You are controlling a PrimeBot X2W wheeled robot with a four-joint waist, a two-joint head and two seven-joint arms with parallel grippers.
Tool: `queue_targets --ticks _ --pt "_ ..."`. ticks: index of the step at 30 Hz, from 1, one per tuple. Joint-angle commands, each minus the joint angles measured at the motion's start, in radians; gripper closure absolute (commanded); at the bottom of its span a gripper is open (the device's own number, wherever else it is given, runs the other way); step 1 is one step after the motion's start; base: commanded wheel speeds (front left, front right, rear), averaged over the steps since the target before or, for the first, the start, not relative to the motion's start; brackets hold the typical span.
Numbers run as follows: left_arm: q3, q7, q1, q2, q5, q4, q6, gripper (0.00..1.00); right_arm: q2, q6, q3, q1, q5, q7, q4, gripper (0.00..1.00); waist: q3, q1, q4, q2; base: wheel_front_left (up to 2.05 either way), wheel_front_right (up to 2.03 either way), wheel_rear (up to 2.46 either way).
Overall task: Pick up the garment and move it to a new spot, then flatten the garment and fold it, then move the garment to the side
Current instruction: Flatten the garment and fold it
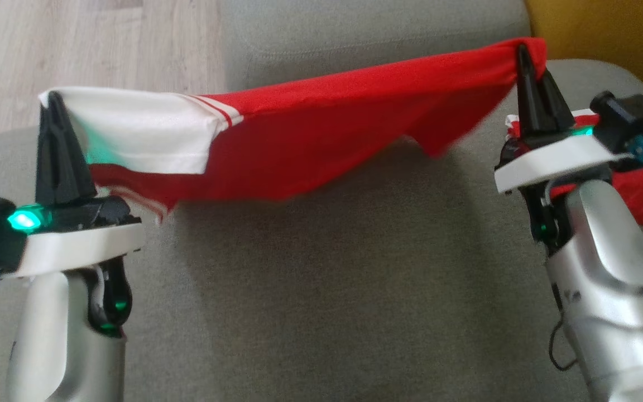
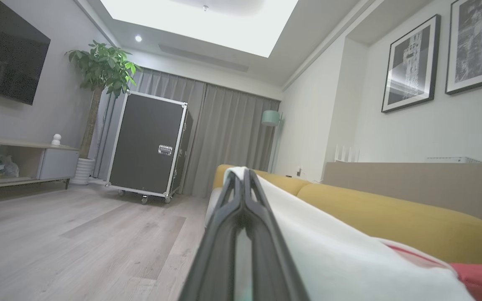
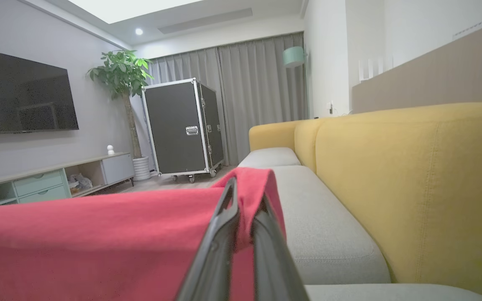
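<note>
The garment [image 1: 321, 139] is red with a white sleeve and hangs stretched between my two grippers above a grey sofa seat [image 1: 327, 290]. My left gripper [image 1: 54, 100] is shut on its white sleeve end at the left. On the right, my right gripper [image 1: 522, 51] is shut on its red edge, held higher. More red cloth drapes behind the right wrist. In the left wrist view the white cloth [image 2: 329, 246] runs off the shut left gripper [image 2: 242, 172]. In the right wrist view red cloth [image 3: 98, 242] folds over the shut right gripper [image 3: 245, 184].
A yellow sofa backrest [image 3: 412, 188] rises on the right, and wooden floor [image 1: 76, 50] lies beyond the seat's far left edge. Across the room stand a black wheeled case [image 2: 149, 150], a potted plant [image 2: 103, 67] and a low TV cabinet [image 2: 19, 161].
</note>
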Motion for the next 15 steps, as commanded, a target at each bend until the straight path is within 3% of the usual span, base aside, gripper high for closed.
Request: queue_targets --ticks 1,9,15 --pt "0.046 0.006 -0.028 0.025 -0.005 -0.058 0.008 1.0 -0.002 -0.001 0.012 0.016 -0.011 0.005 -0.065 1.0 -0.016 0.0001 -0.007 -0.0001 0.0 0.0 0.0" --pt "0.065 0.048 0.049 0.014 -0.04 -0.242 0.038 1.0 -0.005 -0.001 -0.053 0.183 -0.032 0.071 -0.345 1.0 -0.035 0.0001 -0.009 -0.0001 0.0 0.0 0.0" --pt "0.073 0.124 0.013 0.027 -0.079 -0.323 0.045 1.0 0.006 -0.001 -0.088 0.23 -0.065 0.164 -0.493 1.0 -0.02 0.0001 -0.012 -0.0001 0.0 0.0 0.0"
